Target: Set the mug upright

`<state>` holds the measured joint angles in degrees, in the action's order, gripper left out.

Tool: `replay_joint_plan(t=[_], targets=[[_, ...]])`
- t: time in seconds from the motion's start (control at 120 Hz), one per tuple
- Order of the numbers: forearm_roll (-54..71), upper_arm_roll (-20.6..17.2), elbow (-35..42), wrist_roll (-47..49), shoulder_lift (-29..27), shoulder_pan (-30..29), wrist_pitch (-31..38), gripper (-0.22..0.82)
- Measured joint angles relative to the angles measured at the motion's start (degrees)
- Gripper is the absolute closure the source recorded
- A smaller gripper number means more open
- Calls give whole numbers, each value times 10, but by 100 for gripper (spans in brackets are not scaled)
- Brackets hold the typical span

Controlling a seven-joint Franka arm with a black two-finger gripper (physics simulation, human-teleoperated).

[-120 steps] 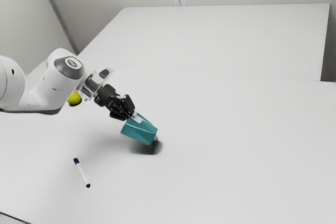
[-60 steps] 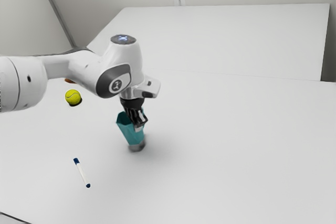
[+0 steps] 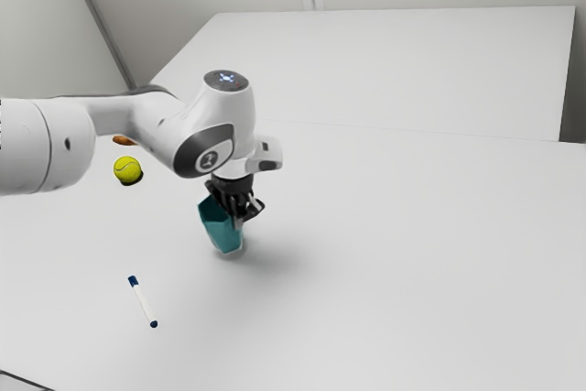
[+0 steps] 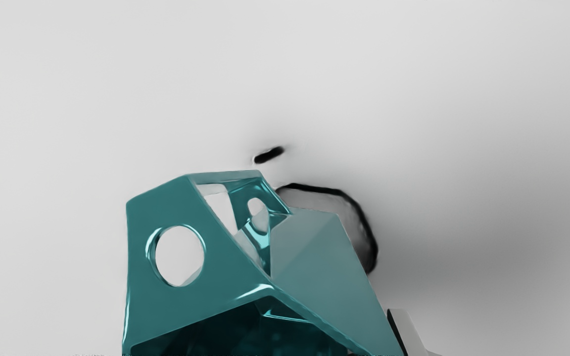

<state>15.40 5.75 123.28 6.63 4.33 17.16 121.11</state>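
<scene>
In the exterior view you see the white table (image 3: 394, 272), which is the largest thing. Above it comes your white arm (image 3: 206, 130), in from the exterior view's left, and its black gripper (image 3: 240, 219) points downward. The gripper is at the teal mug (image 3: 218, 226), close against its upper part. How far open it is, and whether it has firm hold of the mug, I cannot tell you from these two pictures.

The exterior view gives you the lean of the mug: it is tilted, not upright, with its mouth up and toward the exterior view's left. Whether its bottom is touching the table, I cannot tell. The wrist view gives you its details from near: the angular walls, a rounded hole through one flat part, and the dark hollow facing the hand.

Around the mug, the exterior view shows you the smaller things. A yellow tennis ball (image 3: 127, 169) lies just below the arm in that view. A thin white marker (image 3: 143, 301) with dark blue ends lies apart from the mug. An orange-brown thing (image 3: 123, 140) is partly hidden by the arm.
</scene>
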Motion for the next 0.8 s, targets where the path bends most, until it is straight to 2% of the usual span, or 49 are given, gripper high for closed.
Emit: replay_joint_plan(t=[0.392,0.433,0.625,0.733,0.8], targets=[[-39,0,-1,92,16,3,12,77],[-41,0,-1,98,17,3,13,72],[-54,0,-1,119,4,3,13,33],[-62,0,-2,127,-27,2,6,20],[-69,-2,-31,129,-36,1,-11,14]])
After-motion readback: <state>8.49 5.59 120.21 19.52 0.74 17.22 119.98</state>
